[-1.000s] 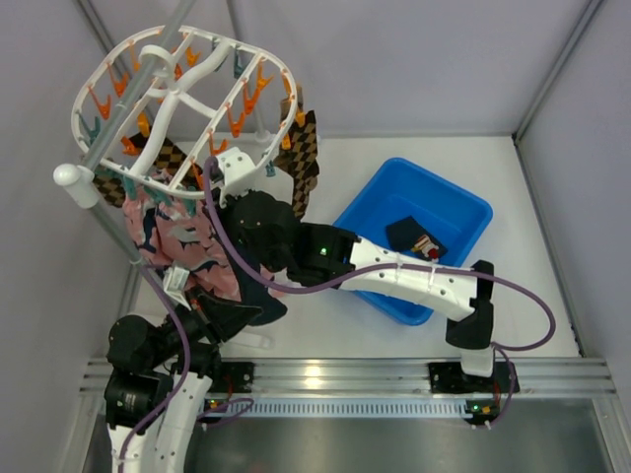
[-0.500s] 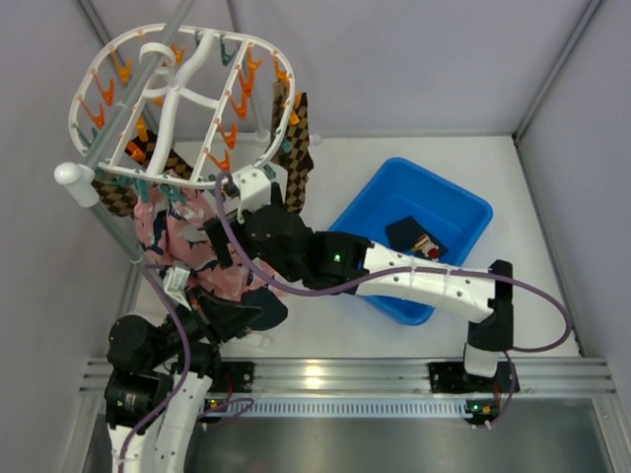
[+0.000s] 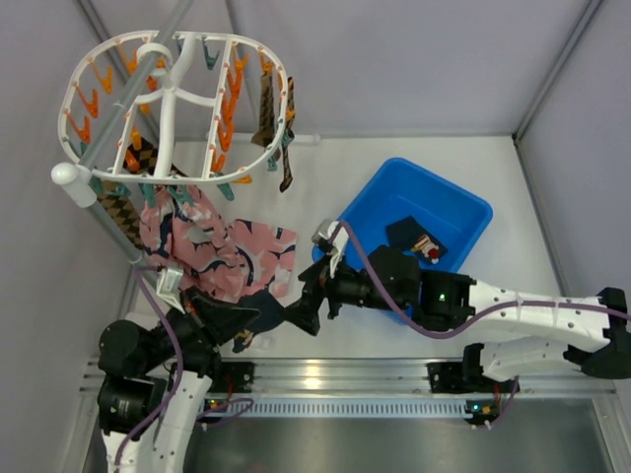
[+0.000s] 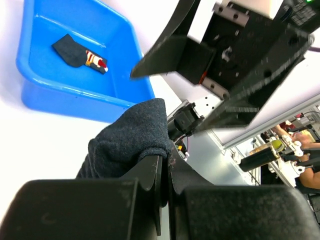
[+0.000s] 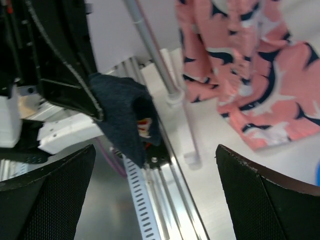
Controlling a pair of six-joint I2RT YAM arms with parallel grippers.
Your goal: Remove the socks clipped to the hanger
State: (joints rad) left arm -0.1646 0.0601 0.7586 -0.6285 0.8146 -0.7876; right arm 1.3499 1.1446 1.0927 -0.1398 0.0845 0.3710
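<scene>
**Dark sock off the rack, held low between the two arms near the front rail.**

The left gripper (image 4: 165, 165) has its fingers pressed together on a dark navy fabric sock (image 4: 131, 142), whose bunched toe pokes out past the tips. The right gripper (image 3: 302, 304) faces it with its jaws spread wide and nothing between them. This looks like a set-up to pass the sock across, since the blue plastic bin (image 3: 463, 202) sits on the right arm's side and already holds a dark sock (image 3: 406, 233). The large white plastic oval hanger (image 3: 168, 108) hangs at far left on the grey pole (image 3: 110, 212), so its load dangles free for pulling. Pink cloth with navy-and-white marks (image 3: 212, 248) is clipped along its near rim, and a brown-and-black checkered sock (image 3: 268, 110) hangs at its right edge. Much of the task is left to do.
</scene>
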